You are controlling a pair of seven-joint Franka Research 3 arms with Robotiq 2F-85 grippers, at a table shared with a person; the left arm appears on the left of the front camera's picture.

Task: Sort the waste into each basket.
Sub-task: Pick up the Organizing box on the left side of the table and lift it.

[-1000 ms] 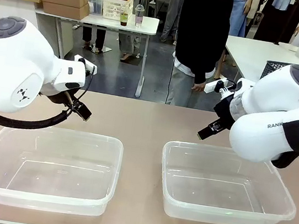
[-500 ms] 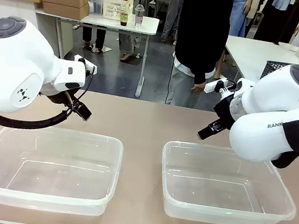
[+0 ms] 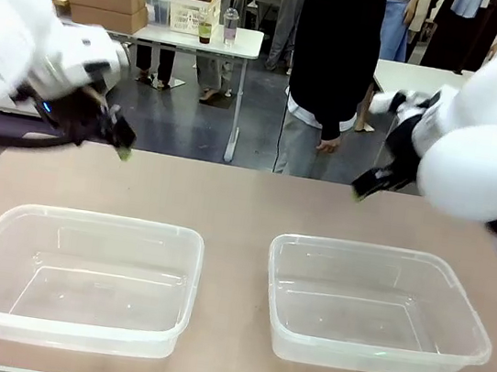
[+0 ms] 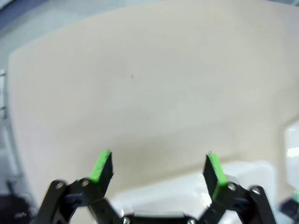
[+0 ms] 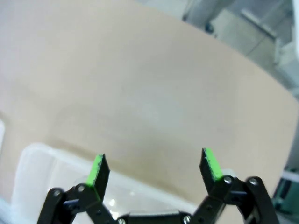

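Two clear plastic baskets stand side by side on the tan table, the left basket [image 3: 87,217] and the right basket [image 3: 364,250], both with nothing in them. The waste is out of view. My left gripper [image 3: 120,140] hovers over the table behind the left basket, blurred. In its wrist view the left gripper [image 4: 159,168] is open over bare tabletop, with a basket rim [image 4: 177,189] just below its fingers. My right gripper [image 3: 365,185] hangs behind the right basket. Its wrist view shows the right gripper [image 5: 154,168] open, empty, above a basket corner [image 5: 35,161].
A person in a black top [image 3: 337,50] stands at the table's far edge, one hand [image 3: 328,145] hanging down. Behind are a white table [image 3: 204,39] with boxes and a crate, and another white table [image 3: 421,81] at the right.
Both arms have swung up and outward from their earlier pose. The grippers now sit higher and farther from the baskets, blurred by motion. The baskets have stayed put.
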